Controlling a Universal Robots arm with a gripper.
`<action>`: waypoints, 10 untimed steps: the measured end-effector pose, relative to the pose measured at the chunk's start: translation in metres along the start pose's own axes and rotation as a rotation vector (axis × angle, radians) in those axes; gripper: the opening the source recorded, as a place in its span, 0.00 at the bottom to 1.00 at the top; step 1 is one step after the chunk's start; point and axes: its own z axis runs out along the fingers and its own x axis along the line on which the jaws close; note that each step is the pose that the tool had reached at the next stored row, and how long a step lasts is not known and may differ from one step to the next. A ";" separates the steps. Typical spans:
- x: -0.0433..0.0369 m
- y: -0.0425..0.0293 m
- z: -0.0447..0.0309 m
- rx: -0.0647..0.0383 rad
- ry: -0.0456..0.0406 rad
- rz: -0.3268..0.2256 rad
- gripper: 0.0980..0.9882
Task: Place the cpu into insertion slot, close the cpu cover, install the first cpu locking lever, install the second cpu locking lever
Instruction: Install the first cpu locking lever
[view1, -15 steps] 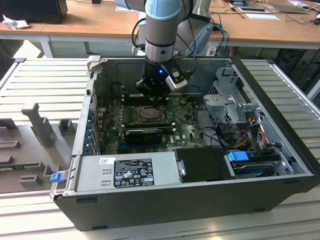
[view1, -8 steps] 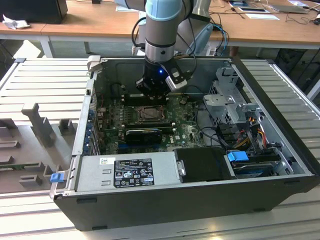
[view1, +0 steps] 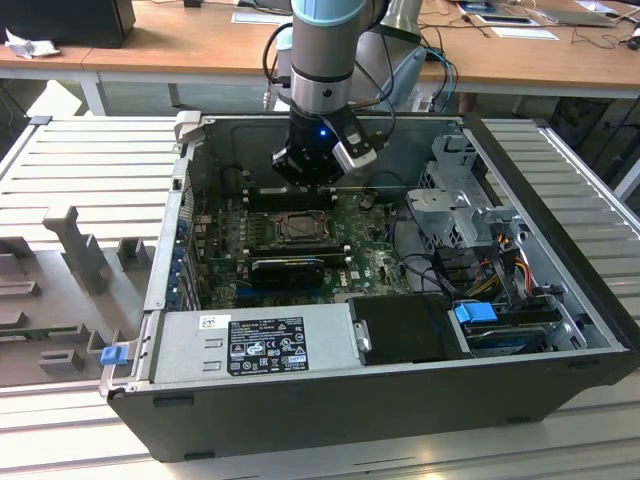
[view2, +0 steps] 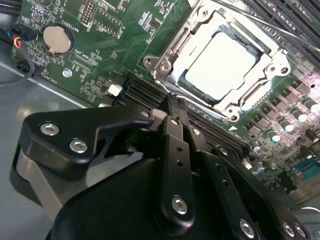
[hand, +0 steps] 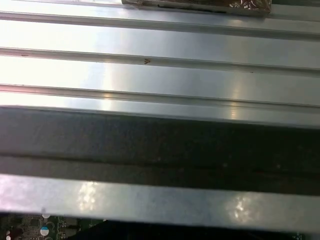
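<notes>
Landmark: I take the insertion slot (view2: 222, 67) as my reference, a square socket on the green motherboard (view1: 375, 262) inside the open computer case (view1: 560, 250).
Cpu: I see the cpu (view2: 220, 66) lying flat in the slot, its pale metal top facing up.
Cpu cover: the cpu cover (view2: 272, 62) appears to lie closed around the chip, though I cannot be sure it is fully down.
Gripper: my gripper (view2: 172, 107) hangs just beside the slot, over the long black card slots (view2: 145, 92); in the exterior view it hovers above the slot's far edge.
Jaws: the black fingers (view2: 175, 150) sit pressed together, holding nothing.
Power supply: a grey power supply (view1: 255, 342) sits nearer the camera than the slot.
</notes>
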 end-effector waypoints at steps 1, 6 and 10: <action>0.0000 -0.0004 0.0000 0.000 0.0000 0.000 0.01; 0.0001 -0.0022 -0.0001 0.000 0.0000 0.000 0.01; 0.0002 -0.0033 -0.0002 0.000 0.0000 0.000 0.01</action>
